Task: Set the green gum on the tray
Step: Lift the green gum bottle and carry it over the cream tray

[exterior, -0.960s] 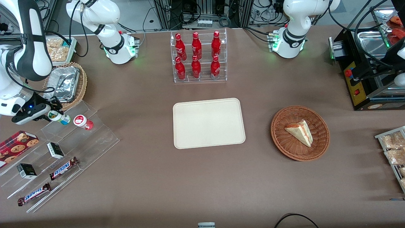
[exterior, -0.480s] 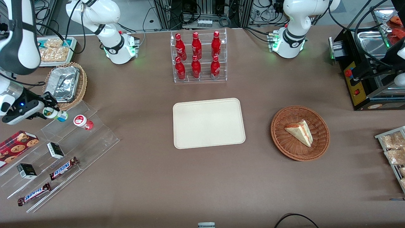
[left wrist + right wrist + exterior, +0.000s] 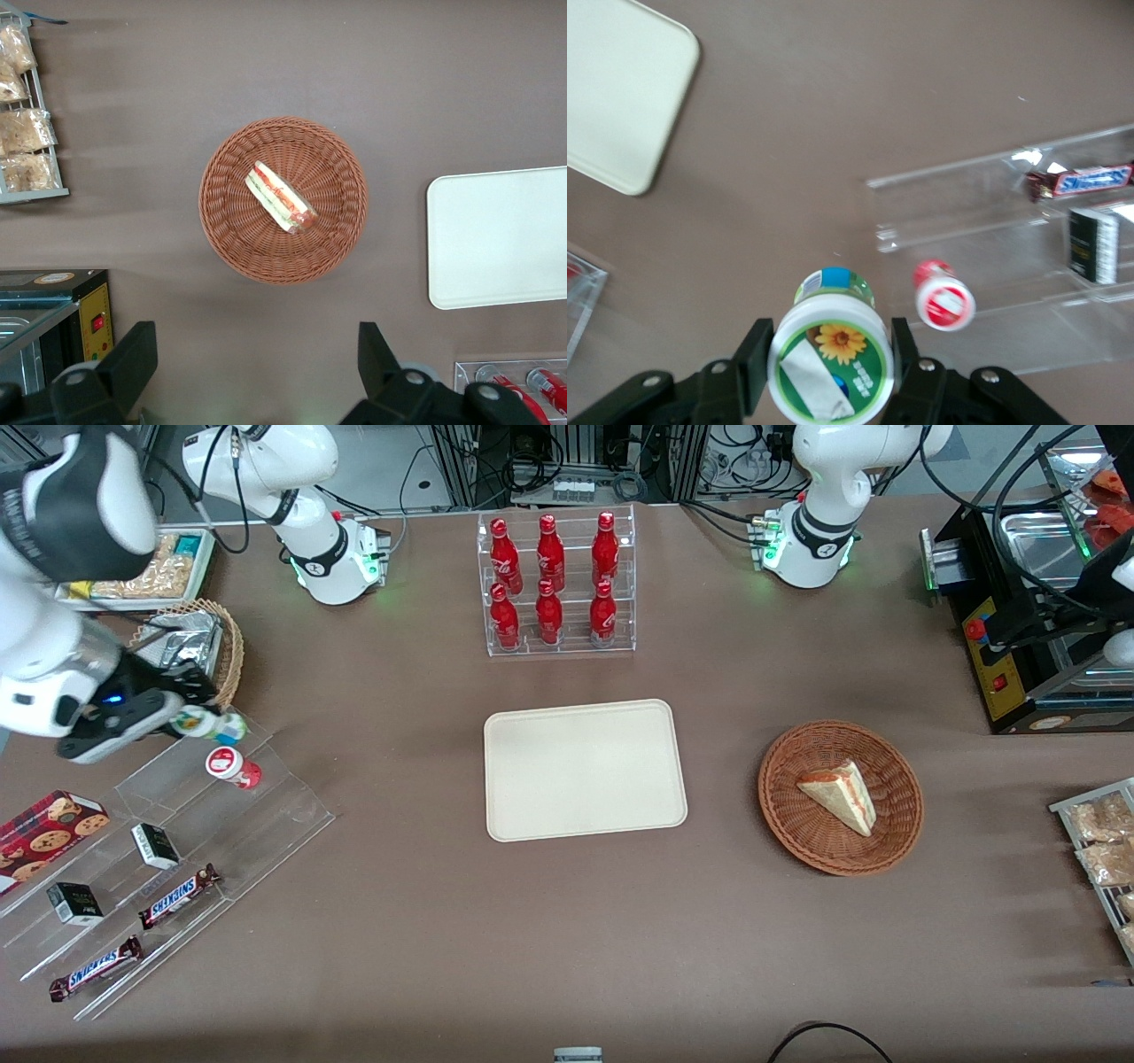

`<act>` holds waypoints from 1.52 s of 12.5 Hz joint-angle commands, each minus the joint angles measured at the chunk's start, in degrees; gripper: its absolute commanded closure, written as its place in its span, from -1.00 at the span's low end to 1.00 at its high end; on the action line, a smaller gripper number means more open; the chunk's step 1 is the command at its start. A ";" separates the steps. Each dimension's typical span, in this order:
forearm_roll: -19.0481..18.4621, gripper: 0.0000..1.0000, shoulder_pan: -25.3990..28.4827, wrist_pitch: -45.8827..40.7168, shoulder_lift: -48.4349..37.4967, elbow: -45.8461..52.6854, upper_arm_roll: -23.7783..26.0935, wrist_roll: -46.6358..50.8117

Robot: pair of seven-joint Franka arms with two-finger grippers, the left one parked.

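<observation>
Gripper (image 3: 197, 717) held above the clear stepped rack (image 3: 221, 815), fingers clamped on the green gum (image 3: 829, 354), its white lid's green-rimmed flower label facing the wrist camera.

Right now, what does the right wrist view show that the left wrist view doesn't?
Only the right wrist view shows the gripper shut on the green gum, lifted above the clear stepped rack holding the red-labelled container and a Snickers bar. Only the left wrist view shows the wicker basket holding the sandwich. Both show the tray, bare where visible.
</observation>
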 commanded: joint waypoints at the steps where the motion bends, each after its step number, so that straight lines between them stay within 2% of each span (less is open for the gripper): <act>1: 0.37 1.00 7.13 -1.90 1.64 2.24 -0.60 11.41; 4: 0.46 1.00 15.30 -0.67 6.02 4.69 -0.60 25.04; 7: 0.28 1.00 23.21 4.15 12.26 7.50 -0.52 38.83; 10: 0.28 1.00 29.02 8.11 18.76 10.14 -0.60 51.50; 15: 0.20 1.00 34.57 17.16 28.87 12.60 -0.52 64.70; 19: -0.51 1.00 41.15 23.49 37.22 17.07 -0.87 74.37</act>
